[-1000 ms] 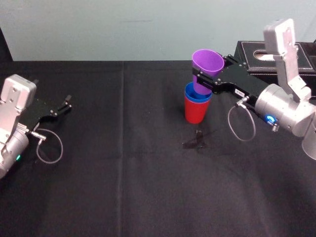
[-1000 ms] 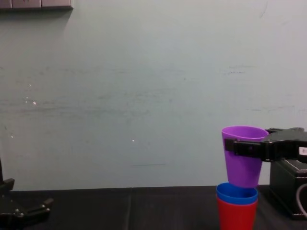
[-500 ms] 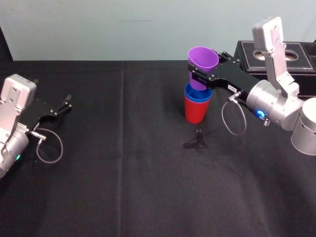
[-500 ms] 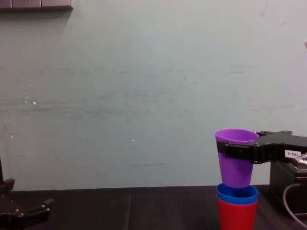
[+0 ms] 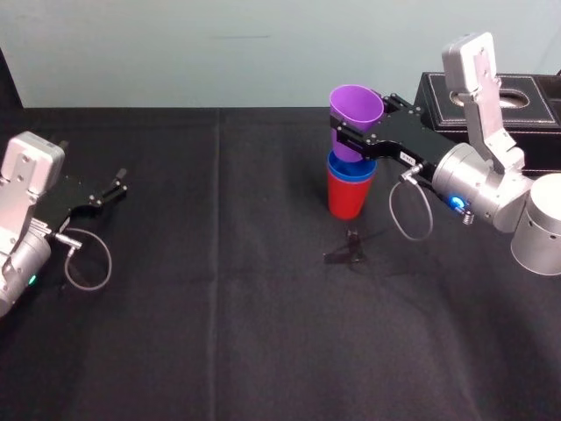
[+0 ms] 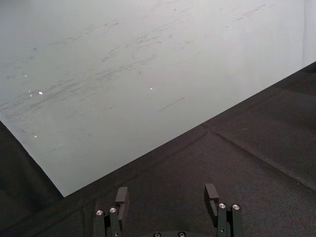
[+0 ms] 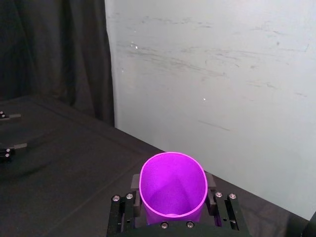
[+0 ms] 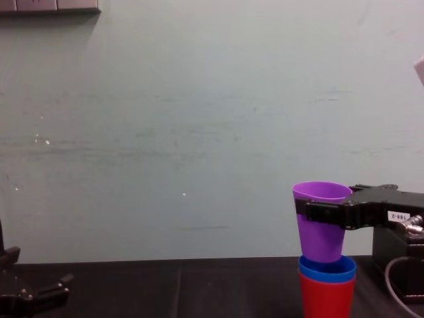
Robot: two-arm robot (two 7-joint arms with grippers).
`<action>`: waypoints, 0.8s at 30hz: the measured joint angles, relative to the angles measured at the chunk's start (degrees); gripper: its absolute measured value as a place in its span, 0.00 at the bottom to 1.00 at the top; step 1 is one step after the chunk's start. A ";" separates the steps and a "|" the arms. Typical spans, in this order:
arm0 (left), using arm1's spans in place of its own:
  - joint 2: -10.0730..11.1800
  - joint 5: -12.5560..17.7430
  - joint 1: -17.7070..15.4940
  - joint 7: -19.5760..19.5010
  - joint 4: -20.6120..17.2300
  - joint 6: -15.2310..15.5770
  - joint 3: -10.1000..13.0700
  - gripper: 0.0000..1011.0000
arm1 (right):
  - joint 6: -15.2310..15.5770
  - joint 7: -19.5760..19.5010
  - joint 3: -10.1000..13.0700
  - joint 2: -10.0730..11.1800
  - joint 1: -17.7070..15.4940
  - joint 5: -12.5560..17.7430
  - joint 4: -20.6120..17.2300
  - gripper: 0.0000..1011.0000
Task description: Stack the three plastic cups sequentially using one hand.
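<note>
Purple cup point(image 8: 321, 238) lower | right gripper point(image 8: 319, 213) fingers grasping it | black box point(image 5: 543, 114) behind, apparently apart

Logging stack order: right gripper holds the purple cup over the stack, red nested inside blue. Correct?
No: the blue cup sits nested inside the red cup, not the reverse; the chest view shows it. The right gripper does hold the purple cup over that stack.

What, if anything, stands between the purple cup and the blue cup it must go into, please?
Nothing visible does. The right gripper holds the purple cup tilted just over the blue cup, nested in the red cup, its mouth open. The left gripper lies parked far left.
</note>
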 joint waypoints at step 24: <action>0.00 0.00 0.00 0.00 0.00 0.00 0.00 0.99 | -1.13 1.03 0.20 -0.18 -0.53 0.41 1.37 0.72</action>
